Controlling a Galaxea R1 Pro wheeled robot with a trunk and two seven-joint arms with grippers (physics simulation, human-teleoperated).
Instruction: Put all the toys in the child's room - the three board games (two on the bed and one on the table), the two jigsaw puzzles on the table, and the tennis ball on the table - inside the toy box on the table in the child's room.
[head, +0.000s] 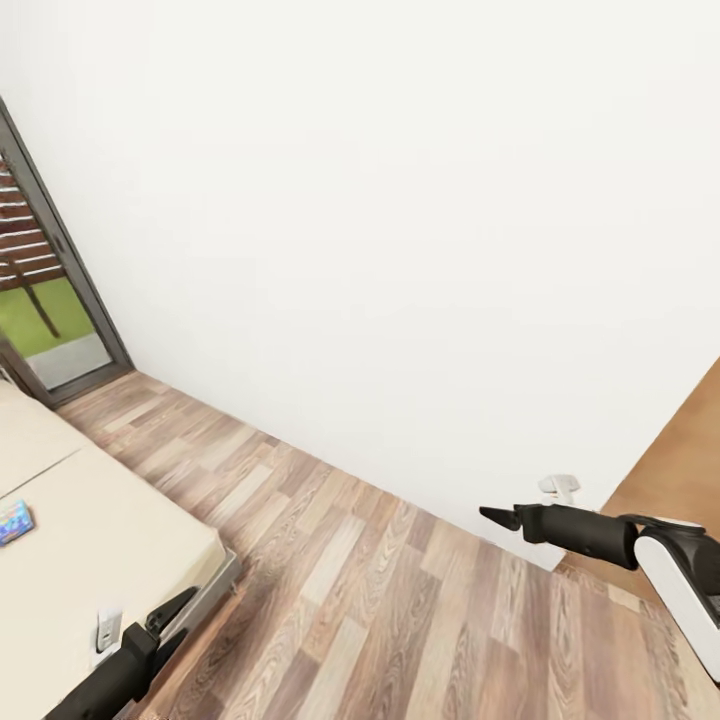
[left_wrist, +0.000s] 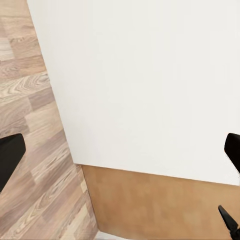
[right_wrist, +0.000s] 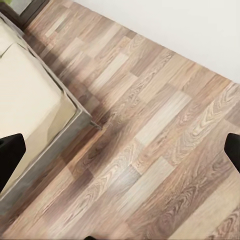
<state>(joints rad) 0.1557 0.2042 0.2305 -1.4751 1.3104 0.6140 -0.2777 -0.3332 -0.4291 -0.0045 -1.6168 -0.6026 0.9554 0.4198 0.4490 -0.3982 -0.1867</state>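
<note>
Evidently early yet: a blue board game (head: 14, 522) lies on the bed (head: 110, 540), uncollected; left fingers (head: 172, 618) and right fingers (head: 497, 517) both spread, empty, above wooden floor (head: 380, 590).

- The wall (head: 400, 220) is plain white.
- The floor (head: 380, 590) is brown wood planks with grain.
- The bed (head: 90, 560) is beige, its frame grey.
- The game (head: 14, 522) is blue.
- The grippers (head: 172, 620) (head: 500, 517) are black.
</note>
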